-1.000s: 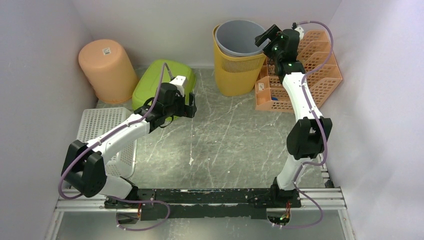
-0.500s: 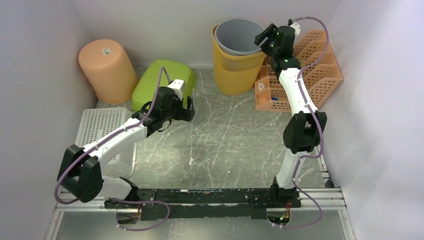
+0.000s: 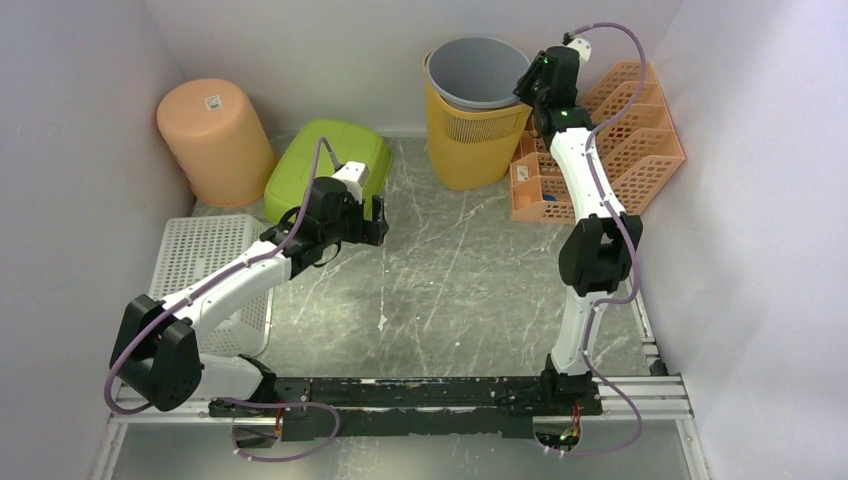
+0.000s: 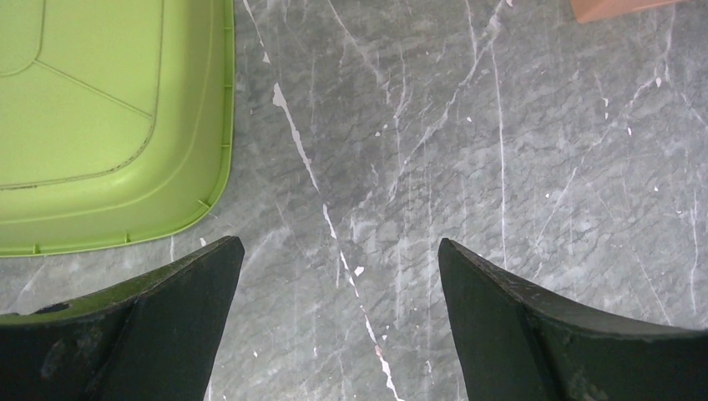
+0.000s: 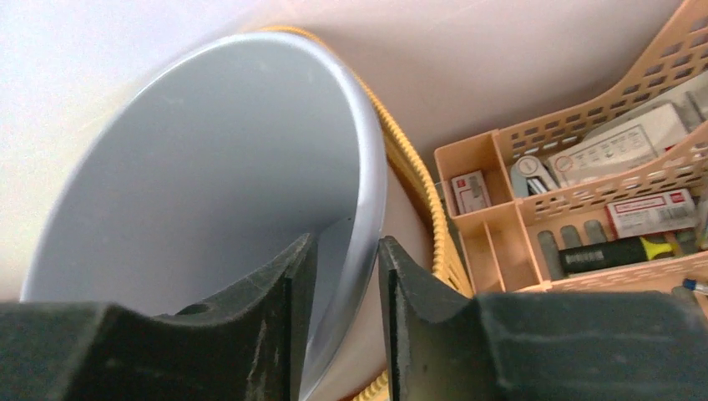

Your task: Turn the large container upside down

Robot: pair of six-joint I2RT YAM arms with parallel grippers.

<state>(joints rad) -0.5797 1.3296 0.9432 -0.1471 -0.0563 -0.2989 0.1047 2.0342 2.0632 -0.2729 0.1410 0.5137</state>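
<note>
**Grey container upright, gripper at the rim, not yet turned**

Stands mouth-up at the far edge of the table, nested inside a yellow basket, just left of an orange desk organiser. Straddled at the right-hand rim by the right gripper, one finger inside the wall and one outside, drawn in to a thin slot with the rim between. Cannot tell from the wrist view whether it is a grasp yet, or how firm.

Progress, as judged: reach done; grip cannot be told; lift, flip and set-down all left. No tilt showing. Seated deep in the basket, so probably needs drawing up clear before any rotation.

Looks like a plain round bucket in smooth pale grey plastic. Thin-walled, with a rolled lip, tapering toward the base. Empty as far as can be seen. Likely light. Likely to flex at the lip under a one-sided pinch. Could drag the basket up with it if wedged.

Left gripper: spread wide, holding nothing, hovering over bare marble-pattern table beside a lime-green tub. Well apart from the grey container; no part in the work at the rim.
</note>
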